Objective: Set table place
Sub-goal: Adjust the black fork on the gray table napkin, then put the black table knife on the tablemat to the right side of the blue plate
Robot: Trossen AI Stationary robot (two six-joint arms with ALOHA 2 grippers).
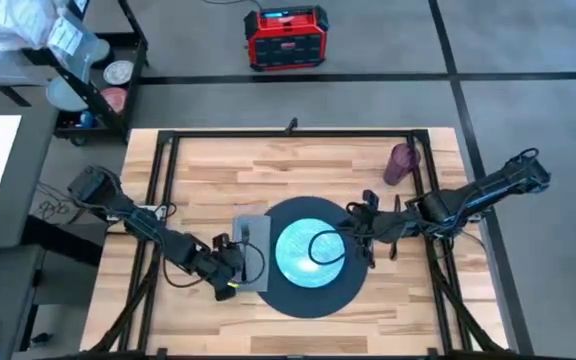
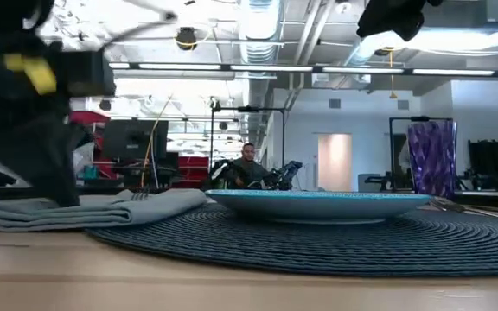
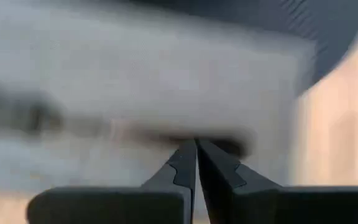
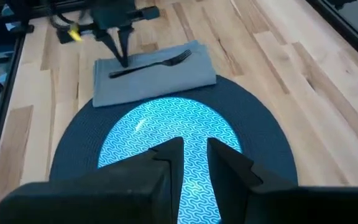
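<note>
On the wooden table (image 1: 298, 165) lies a dark round mat (image 1: 343, 295) with a teal plate (image 1: 293, 250) on it. A grey napkin (image 4: 160, 84) lies flat at the plate's left, partly on the mat, and a fork (image 4: 160, 63) lies flat on the napkin. My left gripper (image 4: 123, 61) stands shut over the fork's handle end. My right gripper (image 4: 196, 152) hovers open above the plate's right side with nothing between its fingers. A purple cup (image 1: 401, 163) stands upright at the far right. My left gripper comes from above, its shut fingertips (image 3: 196, 149) pointing down onto the fork's handle (image 4: 118, 71) near its free end. The handle runs across the tips. Whether they press on it or only reach it, I cannot tell. The fork lies flat on the napkin.
A black cable loop (image 1: 323, 247) from the right arm hangs over the plate. The black tube frame (image 1: 168, 180) runs along the table's sides. A red box (image 1: 286, 38) sits on the floor beyond the far edge. A person (image 2: 247, 168) sits far back in the room.
</note>
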